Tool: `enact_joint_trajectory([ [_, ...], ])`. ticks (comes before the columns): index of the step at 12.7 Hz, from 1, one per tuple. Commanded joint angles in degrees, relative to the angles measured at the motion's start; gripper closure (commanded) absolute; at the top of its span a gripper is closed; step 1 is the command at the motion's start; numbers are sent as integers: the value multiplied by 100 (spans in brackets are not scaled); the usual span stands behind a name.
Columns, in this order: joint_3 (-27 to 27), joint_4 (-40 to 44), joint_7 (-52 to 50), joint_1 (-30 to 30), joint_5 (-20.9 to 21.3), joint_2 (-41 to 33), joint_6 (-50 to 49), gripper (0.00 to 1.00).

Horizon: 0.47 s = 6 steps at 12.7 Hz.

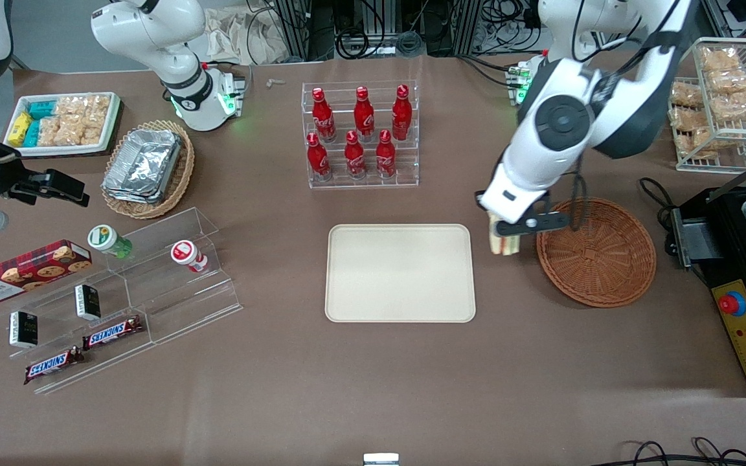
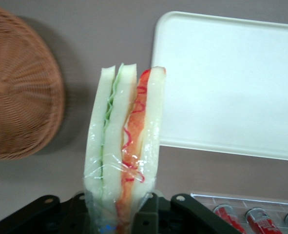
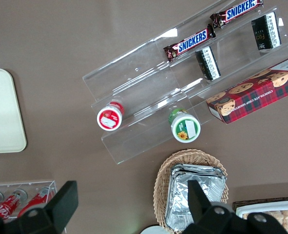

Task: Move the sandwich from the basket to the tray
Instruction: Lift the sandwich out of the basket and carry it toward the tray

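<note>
Brown tabletop; jaws (image 1: 504, 241) clamp sandwich (image 2: 122, 146) between basket (image 1: 596, 260) and tray (image 1: 400, 273)

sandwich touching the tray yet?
Apart. The left wrist view shows the sandwich clamped in the end effector, overlapping the tray edge in view but held well above it; it hangs between basket and tray.
</note>
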Motion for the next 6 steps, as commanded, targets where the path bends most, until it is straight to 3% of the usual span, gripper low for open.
enact_joint_trajectory([
  [1,3,422,24,-232,285,850,248,100],
  [6,3,431,6,-400,681,1738,1171,100],
])
